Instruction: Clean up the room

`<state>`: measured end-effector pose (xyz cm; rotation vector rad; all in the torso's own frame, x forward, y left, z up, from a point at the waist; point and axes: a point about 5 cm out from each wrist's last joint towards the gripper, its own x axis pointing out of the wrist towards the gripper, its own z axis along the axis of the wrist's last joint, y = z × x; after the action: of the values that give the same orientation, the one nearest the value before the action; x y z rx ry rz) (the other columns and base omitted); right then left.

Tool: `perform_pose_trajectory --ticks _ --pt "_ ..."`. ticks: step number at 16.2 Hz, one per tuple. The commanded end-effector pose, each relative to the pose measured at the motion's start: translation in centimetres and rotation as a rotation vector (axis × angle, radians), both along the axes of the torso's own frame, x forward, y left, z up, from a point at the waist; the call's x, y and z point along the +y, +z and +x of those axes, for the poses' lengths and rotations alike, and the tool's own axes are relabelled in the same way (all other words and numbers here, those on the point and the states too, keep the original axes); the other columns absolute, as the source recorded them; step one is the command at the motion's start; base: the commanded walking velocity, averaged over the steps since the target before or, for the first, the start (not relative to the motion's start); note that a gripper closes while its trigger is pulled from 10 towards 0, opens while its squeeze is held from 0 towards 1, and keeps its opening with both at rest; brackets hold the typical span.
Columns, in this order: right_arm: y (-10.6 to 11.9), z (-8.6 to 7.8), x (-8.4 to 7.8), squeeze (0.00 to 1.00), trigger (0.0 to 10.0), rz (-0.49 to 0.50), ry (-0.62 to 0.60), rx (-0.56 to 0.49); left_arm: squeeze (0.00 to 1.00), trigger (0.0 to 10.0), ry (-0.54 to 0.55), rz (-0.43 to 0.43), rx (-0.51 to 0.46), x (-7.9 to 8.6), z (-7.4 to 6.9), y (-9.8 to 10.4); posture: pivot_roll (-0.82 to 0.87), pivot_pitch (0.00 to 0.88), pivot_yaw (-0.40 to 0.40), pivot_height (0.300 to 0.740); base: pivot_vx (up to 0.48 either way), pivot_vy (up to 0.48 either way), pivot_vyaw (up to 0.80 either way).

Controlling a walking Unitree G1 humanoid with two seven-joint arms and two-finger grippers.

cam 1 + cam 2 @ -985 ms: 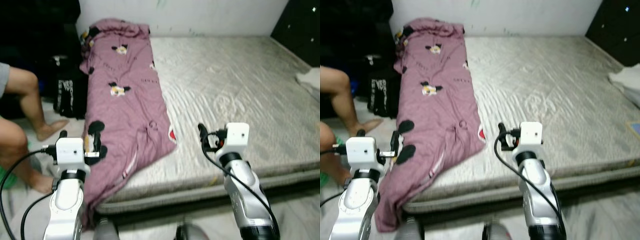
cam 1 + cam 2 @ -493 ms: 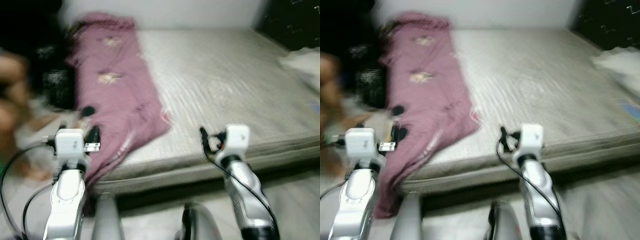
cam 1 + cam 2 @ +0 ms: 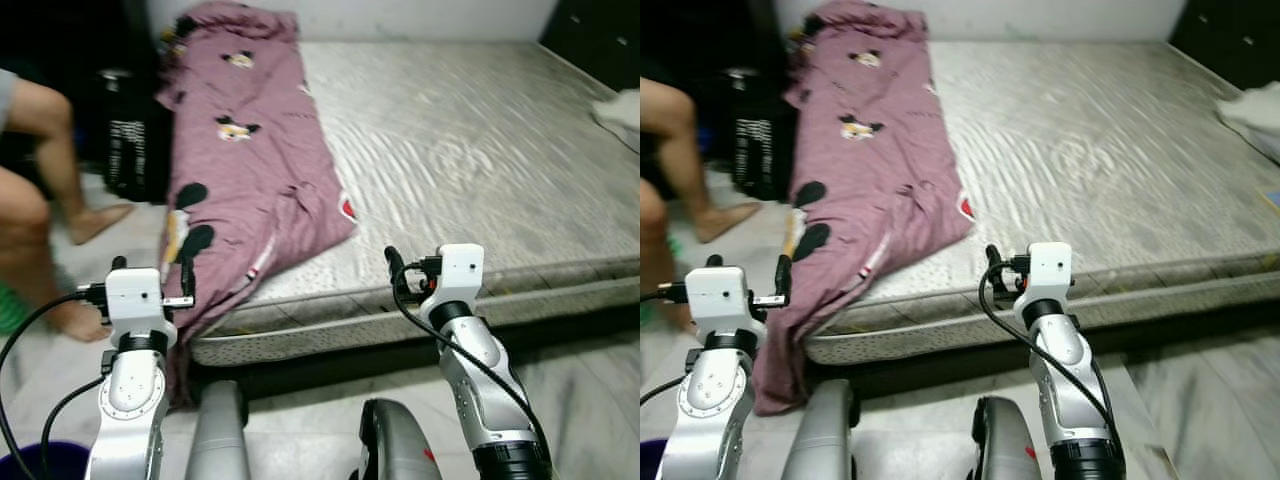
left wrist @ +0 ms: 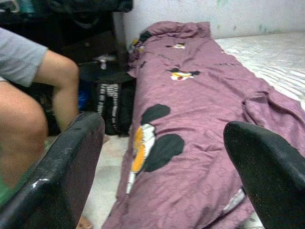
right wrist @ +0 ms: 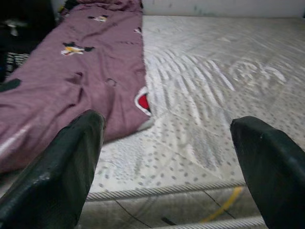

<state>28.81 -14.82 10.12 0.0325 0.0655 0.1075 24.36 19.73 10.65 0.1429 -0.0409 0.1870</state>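
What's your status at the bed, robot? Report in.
Left pincer open, right pincer open, both raised, holding nothing. Purple blanket along mattress, near end drooping off. Person's legs beside the bed, left side.

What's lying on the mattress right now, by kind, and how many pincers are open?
Purple cartoon-print blanket: 1, along the mattress's left side, its near end hanging over the edge
White cloth: 1, at the far right edge
Open pincers: 2, left pincer and right pincer, both holding nothing
Total: 4
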Motion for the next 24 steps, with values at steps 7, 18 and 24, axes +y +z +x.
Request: perform_pose_trajectory --ticks 7,18,24 --pt "0.15 0.41 -0.02 0.00 10.0 -0.014 0.002 -0.005 0.00 10.0 -0.017 -0.011 -0.010 -0.32 0.33 0.25 0.06 0.060 -0.060 0.506 0.000 0.000 0.00" --pt "0.10 0.40 0.43 0.00 10.0 -0.022 0.030 -0.014 0.00 10.0 -0.073 -0.041 -0.022 -0.79 0.37 0.29 0.06 0.050 -0.059 0.506 0.233 0.000 0.00" --pt "0.05 0.57 0.40 0.00 10.0 -0.018 0.027 -0.009 0.00 10.0 -0.079 -0.043 -0.019 -0.85 0.54 0.27 0.06 0.062 -0.060 0.506 0.324 0.000 0.00"
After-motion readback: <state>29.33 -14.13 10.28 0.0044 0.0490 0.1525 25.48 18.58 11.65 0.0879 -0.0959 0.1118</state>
